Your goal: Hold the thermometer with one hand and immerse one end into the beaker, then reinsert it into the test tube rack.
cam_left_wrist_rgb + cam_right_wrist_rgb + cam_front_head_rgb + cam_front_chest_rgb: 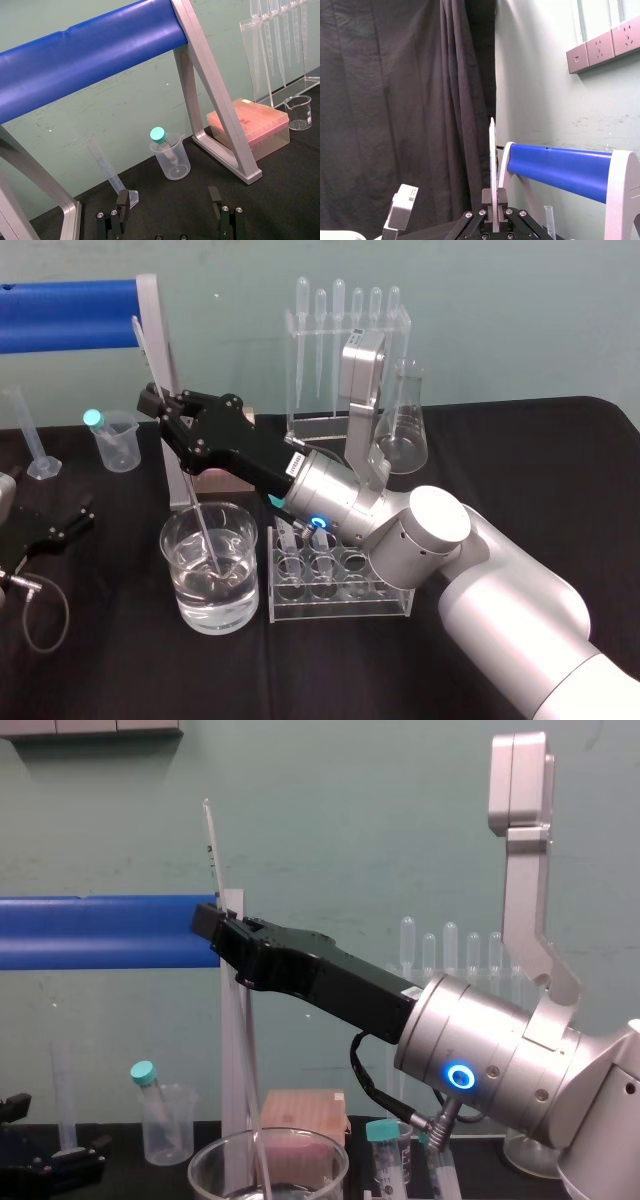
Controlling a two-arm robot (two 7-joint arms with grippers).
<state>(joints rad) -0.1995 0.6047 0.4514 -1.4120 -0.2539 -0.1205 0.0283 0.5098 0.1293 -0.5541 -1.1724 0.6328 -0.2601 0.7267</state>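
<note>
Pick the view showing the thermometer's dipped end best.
Head view: thermometer slants from the right gripper into water in the beaker. Chest view cuts the beaker off at its rim; right wrist view gives the upper stem.

A black-clothed worktop [560,440] is seen. On it are set the beaker [210,570], test tube rack [335,585], conical flask [403,435], pipette stand [310,370] and measuring cylinder [35,440].

Frame post [152,310] prob. close behind beaker [240,580]; rack [340,608] just R.
</note>
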